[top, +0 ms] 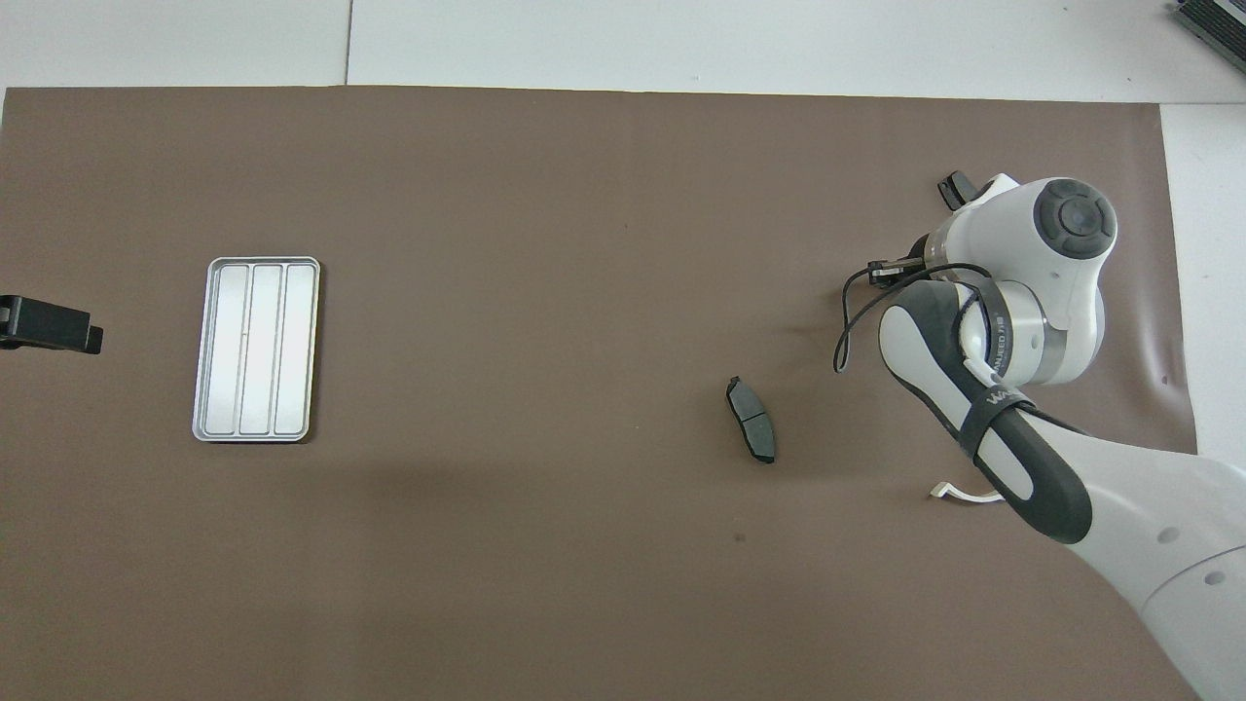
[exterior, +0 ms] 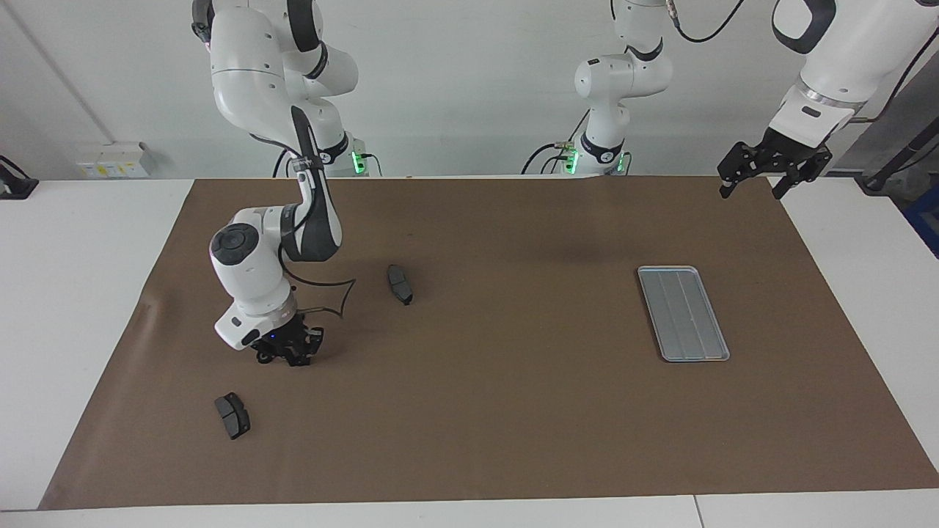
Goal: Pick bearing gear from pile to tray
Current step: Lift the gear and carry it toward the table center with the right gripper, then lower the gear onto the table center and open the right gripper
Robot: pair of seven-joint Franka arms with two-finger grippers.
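The silver tray [exterior: 682,314] lies empty on the brown mat toward the left arm's end; it also shows in the overhead view [top: 256,349]. Of the pile, one black pad [exterior: 400,284] [top: 751,420] lies mid-mat. A second black pad [exterior: 232,415] lies farther from the robots and is half hidden by the arm in the overhead view [top: 957,188]. A white bracket [top: 959,494] peeks out from under the right arm. No small black rings show. My right gripper [exterior: 287,358] is down at the mat between the two pads, with its tips hidden. My left gripper [exterior: 755,183] [top: 49,329] waits, raised and open, near the mat's corner.
The brown mat [exterior: 513,411] covers most of the white table [exterior: 88,293]. The right arm's elbow and cable [exterior: 323,293] hang low over the mat next to the nearer pad.
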